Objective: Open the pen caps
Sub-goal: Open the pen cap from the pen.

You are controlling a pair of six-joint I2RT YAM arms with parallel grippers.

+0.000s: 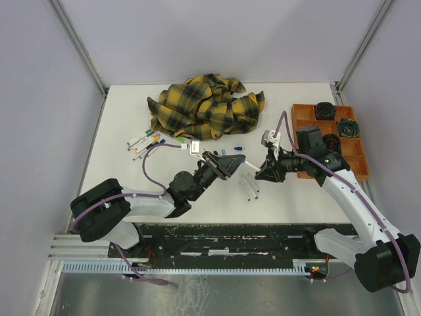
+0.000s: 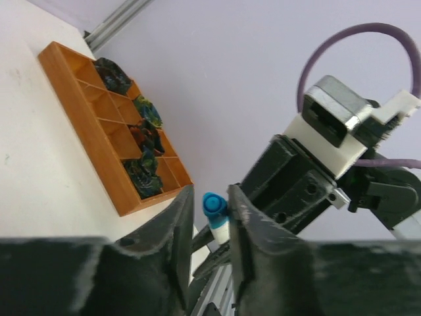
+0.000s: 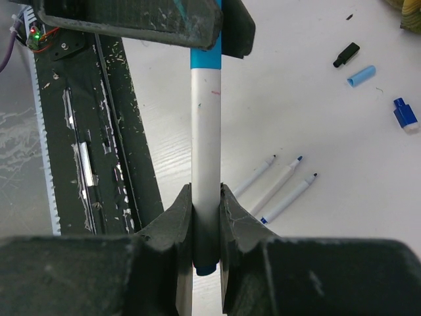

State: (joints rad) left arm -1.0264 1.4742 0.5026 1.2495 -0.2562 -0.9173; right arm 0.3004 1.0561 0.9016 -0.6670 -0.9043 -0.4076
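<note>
- Tray (image 1: 302,118) at desk's (image 1: 118,125) right edge; dark bundles (image 1: 346,127) in several compartments;
- Right fingers (image 3: 172,224) clamped on a white pen (image 3: 205,131) above the desk;
- Left fingers (image 2: 172,230) flank its blue cap (image 2: 214,204); grip cannot be told

Recorded with both arms stretched inward well above the desk, wrists facing each other, right gripper (image 3: 206,197) clamped on the pen (image 3: 205,131), left gripper (image 2: 210,197) with jaws set narrowly astride its blue pen cap (image 2: 214,205), contact there unclear.
</note>
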